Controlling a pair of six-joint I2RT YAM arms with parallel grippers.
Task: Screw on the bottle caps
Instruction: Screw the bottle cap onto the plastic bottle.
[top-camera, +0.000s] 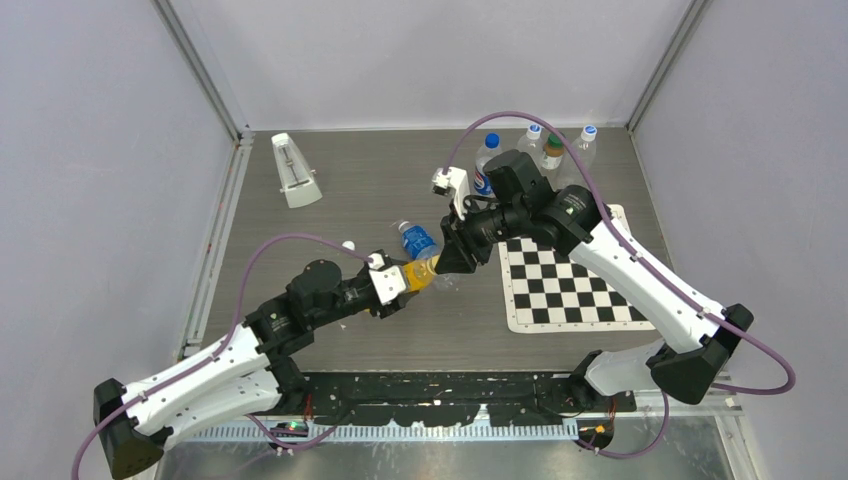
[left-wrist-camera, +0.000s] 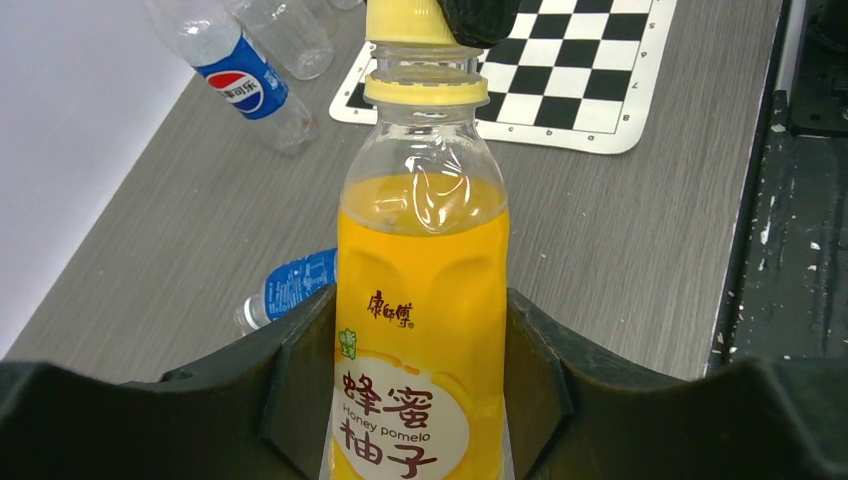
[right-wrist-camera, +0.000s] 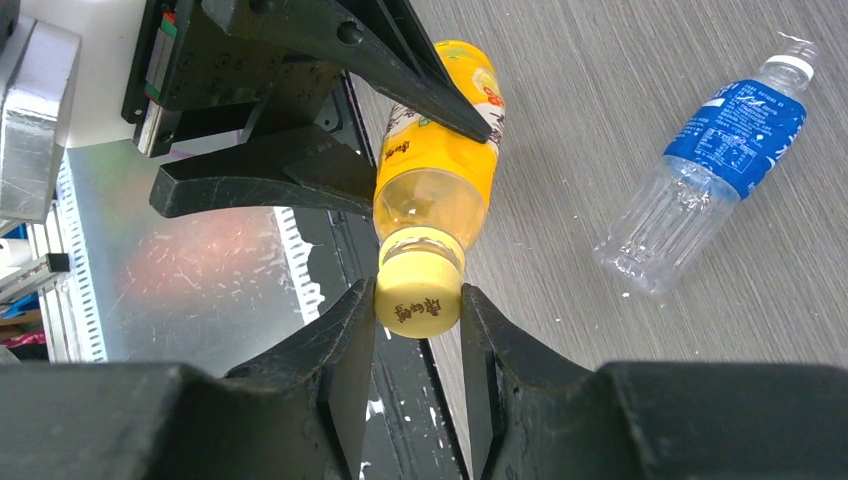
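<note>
My left gripper (top-camera: 398, 284) (left-wrist-camera: 420, 335) is shut on the body of a yellow honey-pomelo drink bottle (top-camera: 420, 272) (left-wrist-camera: 420, 260) (right-wrist-camera: 440, 150), held tilted above the table with its neck toward the right arm. The yellow bottle cap (right-wrist-camera: 418, 300) (left-wrist-camera: 405, 18) sits on that neck. My right gripper (top-camera: 455, 260) (right-wrist-camera: 418, 312) is shut on the cap, one finger on each side. A small white cap (top-camera: 348, 245) lies on the table left of the bottle. No loose blue cap shows.
An empty blue-labelled bottle (top-camera: 415, 240) (left-wrist-camera: 290, 285) (right-wrist-camera: 705, 160) lies on the table just behind the held one. A Pepsi bottle (top-camera: 485, 165) (left-wrist-camera: 245, 85) and other clear bottles (top-camera: 560, 150) stand at the back. A chessboard mat (top-camera: 575, 290) lies at the right, a white metronome-shaped object (top-camera: 295, 170) at the back left.
</note>
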